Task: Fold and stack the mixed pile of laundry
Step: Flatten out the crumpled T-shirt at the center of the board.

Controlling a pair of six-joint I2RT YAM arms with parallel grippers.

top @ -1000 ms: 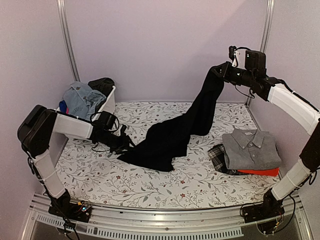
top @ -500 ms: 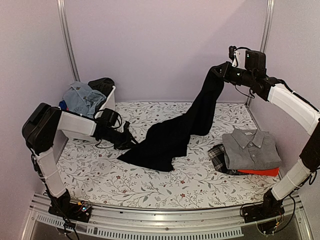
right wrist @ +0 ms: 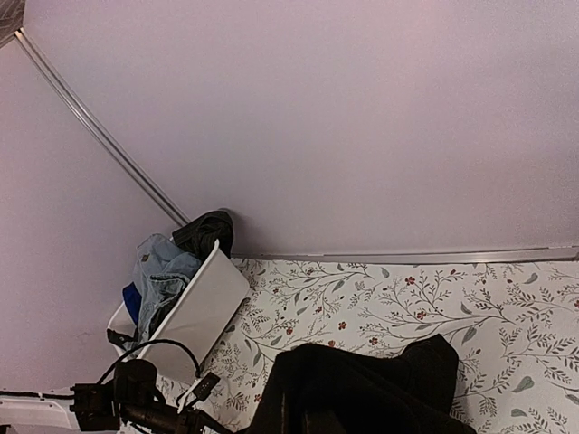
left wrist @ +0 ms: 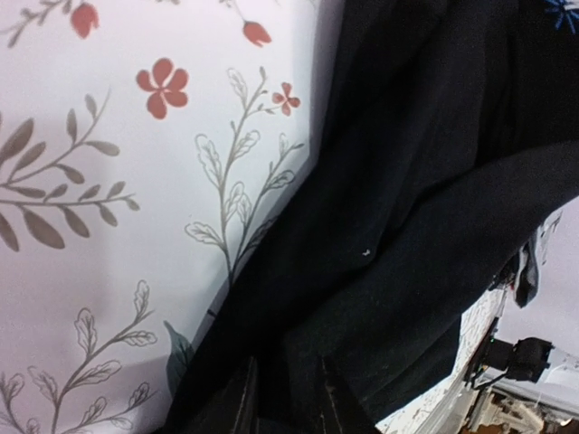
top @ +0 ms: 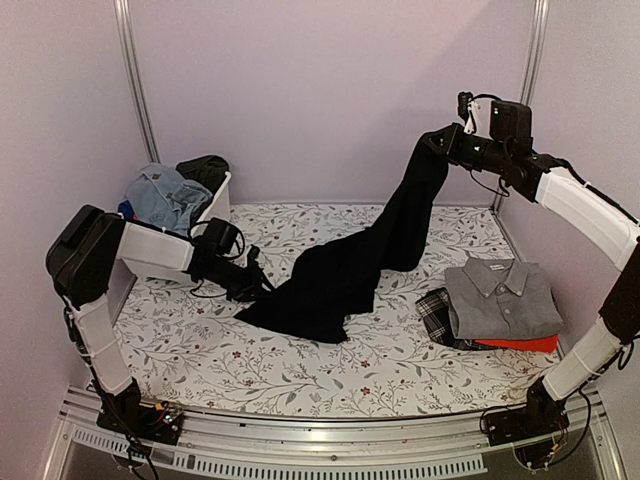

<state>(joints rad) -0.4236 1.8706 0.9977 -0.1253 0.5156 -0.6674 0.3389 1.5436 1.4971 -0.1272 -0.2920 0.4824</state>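
Note:
A large black garment (top: 345,270) hangs from my right gripper (top: 437,141), held high at the back right, and trails down onto the table. My right gripper is shut on its top edge; the cloth (right wrist: 362,393) fills the bottom of the right wrist view. My left gripper (top: 258,285) sits low on the table at the garment's left corner, its jaws close together with black cloth (left wrist: 407,208) between them. A grey collared shirt (top: 500,296) lies folded on plaid cloth (top: 435,312) and a red shirt (top: 525,344) at the right. Denim pieces (top: 165,195) fill the tub.
A white plastic tub (top: 217,208) stands at the back left, also shown in the right wrist view (right wrist: 194,312), with blue and dark clothes in it. The table has a floral cover (top: 300,370). Pale walls close in the back and both sides.
My left gripper has closed further at the black garment's left corner. The right arm and the hanging cloth have stayed still.

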